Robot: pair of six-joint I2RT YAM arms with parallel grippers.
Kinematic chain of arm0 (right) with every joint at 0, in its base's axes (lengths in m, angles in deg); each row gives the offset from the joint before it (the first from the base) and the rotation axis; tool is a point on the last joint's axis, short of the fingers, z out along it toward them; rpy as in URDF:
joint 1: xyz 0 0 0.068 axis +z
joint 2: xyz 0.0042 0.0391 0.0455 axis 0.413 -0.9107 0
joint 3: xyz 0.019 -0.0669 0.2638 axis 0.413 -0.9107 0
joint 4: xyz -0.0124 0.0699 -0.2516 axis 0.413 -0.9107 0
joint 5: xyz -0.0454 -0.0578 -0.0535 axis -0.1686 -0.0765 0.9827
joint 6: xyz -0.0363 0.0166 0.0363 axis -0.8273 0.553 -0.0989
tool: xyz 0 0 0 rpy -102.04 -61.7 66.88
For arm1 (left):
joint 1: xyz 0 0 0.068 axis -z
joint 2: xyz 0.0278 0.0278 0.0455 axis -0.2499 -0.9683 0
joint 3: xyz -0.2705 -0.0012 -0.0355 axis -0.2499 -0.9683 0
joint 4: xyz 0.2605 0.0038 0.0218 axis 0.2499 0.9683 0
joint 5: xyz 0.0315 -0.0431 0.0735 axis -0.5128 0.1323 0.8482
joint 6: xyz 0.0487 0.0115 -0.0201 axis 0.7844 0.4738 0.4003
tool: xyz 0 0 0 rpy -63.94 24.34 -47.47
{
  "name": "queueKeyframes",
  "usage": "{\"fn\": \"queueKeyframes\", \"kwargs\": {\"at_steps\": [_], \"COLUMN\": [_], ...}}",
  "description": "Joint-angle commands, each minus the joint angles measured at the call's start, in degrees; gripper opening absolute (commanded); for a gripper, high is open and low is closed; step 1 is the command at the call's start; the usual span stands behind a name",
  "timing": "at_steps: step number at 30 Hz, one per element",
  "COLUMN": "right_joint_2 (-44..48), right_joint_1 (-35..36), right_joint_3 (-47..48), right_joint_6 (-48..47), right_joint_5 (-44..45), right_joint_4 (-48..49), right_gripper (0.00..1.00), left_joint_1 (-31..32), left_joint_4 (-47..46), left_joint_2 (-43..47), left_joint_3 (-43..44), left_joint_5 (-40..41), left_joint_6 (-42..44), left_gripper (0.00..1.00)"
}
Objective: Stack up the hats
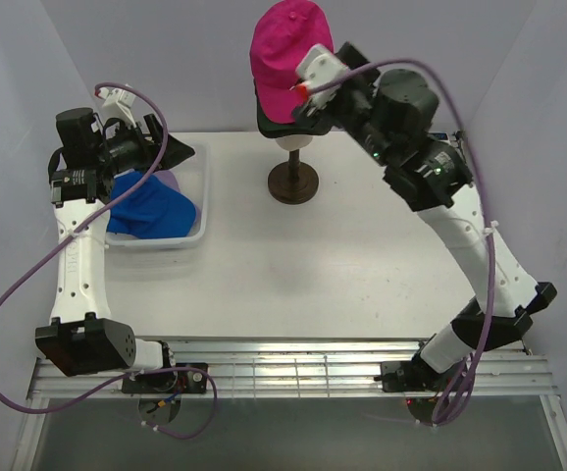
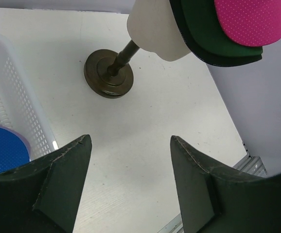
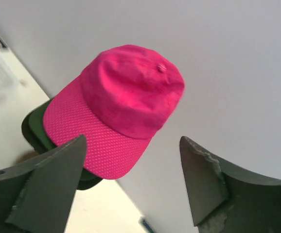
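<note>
In the white basket (image 1: 193,228) at the left of the bench (image 1: 362,265) we see the blue hat (image 1: 151,211) lying over a lavender hat (image 1: 169,179), of which only a sliver shows, while the magenta hat (image 1: 285,49) sits on the mannequin head (image 2: 152,26). From above it hides most of what lies under it, but the left wrist view shows a dark green brim (image 2: 203,24) and a black brim (image 2: 233,61) beneath. The left tool (image 2: 129,145) by the basket and the right tool (image 3: 133,145) near the magenta hat both gape wide, holding nothing.
</note>
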Motion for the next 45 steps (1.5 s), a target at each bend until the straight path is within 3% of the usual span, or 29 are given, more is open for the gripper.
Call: {"fn": "queueKeyframes", "kwargs": {"at_steps": [1,2,3,5,8,11,17,20,24,29,35,40,45], "right_joint_2": [4.8,5.9,6.9,6.5,3.9,3.3,4.0,2.6,1.9,0.0,-1.4,-2.1,-2.5], "right_joint_1": [-13.5,-21.3,-24.5,-31.9,-38.0,-39.4,-41.6,-41.6,-41.6,-41.1,-39.4,-38.7,-38.0], "right_joint_3": [1.2,-3.0,-4.9,-7.0,-7.7,-10.3,-24.8,-28.6,-32.5,-35.7,-35.5,-35.8,-36.2], "right_joint_6": [36.1,42.4,53.1,61.2,73.4,78.8,95.7,99.6,102.8,106.9,107.3,107.1,107.0], "right_joint_5": [-14.0,-24.6,-28.9,-39.9,-49.3,-51.2,-55.5,-55.8,-55.3,-54.1,-51.4,-49.1,-47.8], "right_joint_4": [-0.1,0.6,1.4,3.0,6.5,10.9,34.0,41.0,47.2,55.1,56.6,56.0,55.5], "right_gripper": [0.77,0.75,0.73,0.67,0.59,0.58,0.69,0.69,0.62,0.55,0.55,0.57,0.57], "left_joint_1": [0.9,2.1,2.9,4.9,7.1,11.7,17.7,19.7,20.1,20.1,21.4,26.6,26.9], "left_joint_4": [0.2,0.3,0.4,1.0,2.5,3.4,4.7,5.7,6.0,4.7,-3.7,-4.9,-7.7], "left_joint_2": [1.6,1.6,1.2,0.3,-2.7,-5.0,-10.5,-12.3,-12.8,-10.5,-5.2,-8.4,-10.7], "left_joint_3": [1.5,2.3,2.9,5.3,8.9,14.0,20.4,21.4,20.4,13.9,3.8,2.1,4.2], "left_joint_5": [-0.3,0.2,0.5,1.0,1.4,3.8,8.8,9.8,7.9,2.1,11.1,14.6,16.3], "left_joint_6": [1.5,1.9,2.3,2.6,3.4,4.6,8.0,9.7,12.4,24.7,39.3,41.4,36.5], "left_gripper": [0.75,0.74,0.72,0.68,0.66,0.66,0.66,0.65,0.63,0.62,0.81,0.85,0.84]}}
